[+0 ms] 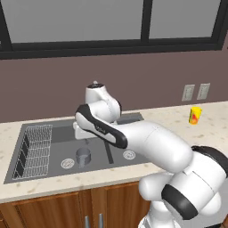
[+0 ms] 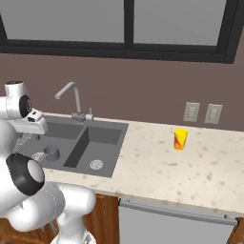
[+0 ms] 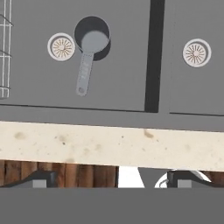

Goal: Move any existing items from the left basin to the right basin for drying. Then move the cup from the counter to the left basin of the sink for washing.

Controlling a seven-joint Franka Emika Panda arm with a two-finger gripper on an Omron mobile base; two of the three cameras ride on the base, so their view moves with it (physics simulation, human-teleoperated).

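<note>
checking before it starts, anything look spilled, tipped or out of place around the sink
Nothing stands out. The pot stands upright in the left basin beside its drain, and the yellow cup is upright on the counter. No spills or damage show.

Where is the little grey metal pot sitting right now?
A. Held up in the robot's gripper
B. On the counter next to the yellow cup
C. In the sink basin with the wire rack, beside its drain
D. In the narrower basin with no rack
C. The pot stands on the floor of the left basin, just beside the round drain, with the wire rack at that basin's left end.
</note>
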